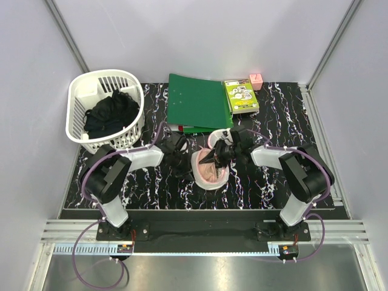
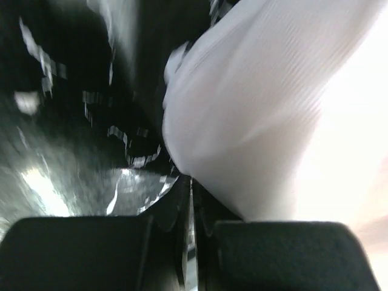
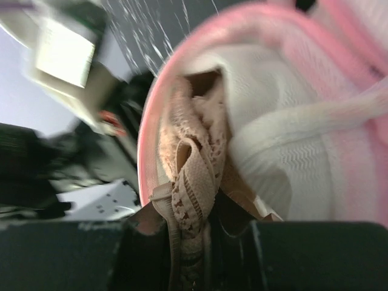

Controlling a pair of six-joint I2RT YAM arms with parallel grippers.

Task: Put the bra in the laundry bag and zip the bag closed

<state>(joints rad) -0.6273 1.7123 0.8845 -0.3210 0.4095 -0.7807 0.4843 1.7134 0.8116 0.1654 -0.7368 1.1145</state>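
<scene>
The bag (image 1: 205, 182) lies mid-tabletop (image 1: 273, 182) with its mouth open. The bra (image 3: 191, 176) is partly in it: most of the peach fabric sits inside the pink rim, and a lace strap end stands out of the opening. The right gripper (image 3: 193, 239), at the bag's 1 o'clock edge in the top view, is clamped on that strap end. The left gripper (image 2: 190, 197) sits at the bag's 9 o'clock side, fingers nearly together with only a slit between them. White mesh runs down to them, but I cannot tell whether any of it is pinched.

What could go wrong, as I judge it:

- The lace may cling to the right gripper when it lets go, so a lift away would drag the bra back out
- A strap left across the rim would likely snag in the zip
- If the left gripper holds only slack mesh, or nothing, a push from 1 o'clock toward 7 o'clock could slide the soft bag or fold its mouth shut
- Both grippers crowd one small bag, so a careless reach could knock them together
- The zip pull shows in no view, so finding it may cost a regrasp
</scene>
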